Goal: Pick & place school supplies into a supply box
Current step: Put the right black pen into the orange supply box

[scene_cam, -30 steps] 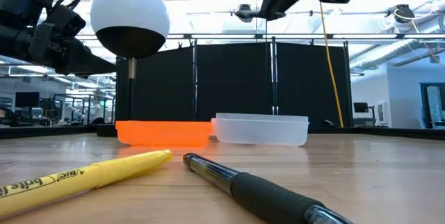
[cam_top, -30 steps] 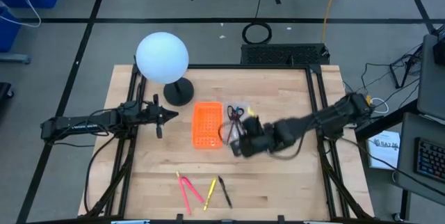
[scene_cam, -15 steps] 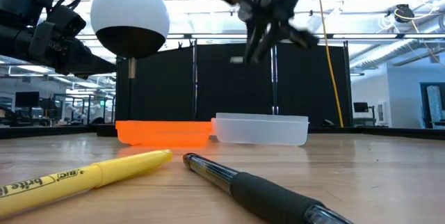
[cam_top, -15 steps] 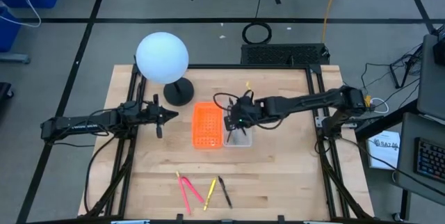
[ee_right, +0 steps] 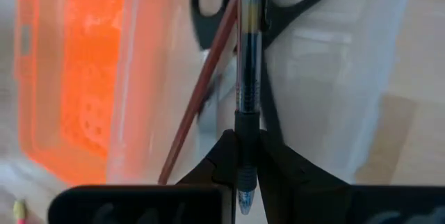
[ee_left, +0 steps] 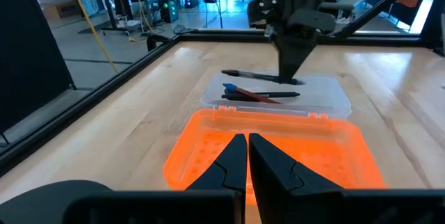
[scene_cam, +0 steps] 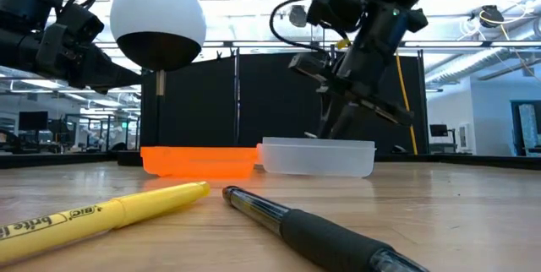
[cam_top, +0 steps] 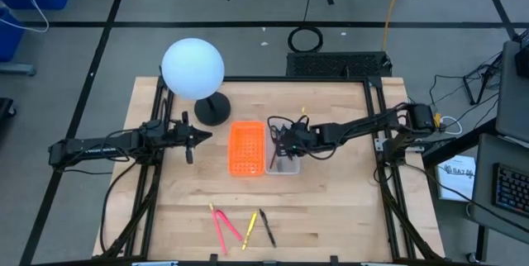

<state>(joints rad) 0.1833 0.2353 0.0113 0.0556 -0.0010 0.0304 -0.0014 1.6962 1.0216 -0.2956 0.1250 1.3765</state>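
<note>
On the near part of the table [cam_top: 331, 208] lie a yellow pen [cam_top: 250, 230], pink pens [cam_top: 223, 226] and a dark pen [cam_top: 268, 227]. Farther, the right tool [cam_top: 281, 144] grasps a clear pen [ee_right: 247, 78] directly over the supply box [cam_top: 287, 165]. The left tool [ee_left: 247, 160], clenched, is beside the orange tray [cam_top: 246, 148].

Right arm's black two-finger gripper [cam_top: 283, 144] sits over the shallow clear plastic tray [cam_top: 288, 167] at table centre, which touches the bright orange perforated tray [cam_top: 246, 147] at its 9 o'clock. Left arm's black gripper [cam_top: 198, 137] hangs at 9 o'clock of the orange tray, near the white globe lamp on a black round base [cam_top: 193, 68]. At 6 o'clock on the light wooden table [cam_top: 331, 208] lie two thin pink pens [cam_top: 222, 225], a yellow marker [cam_top: 250, 230] and a dark pen [cam_top: 267, 226].
</note>
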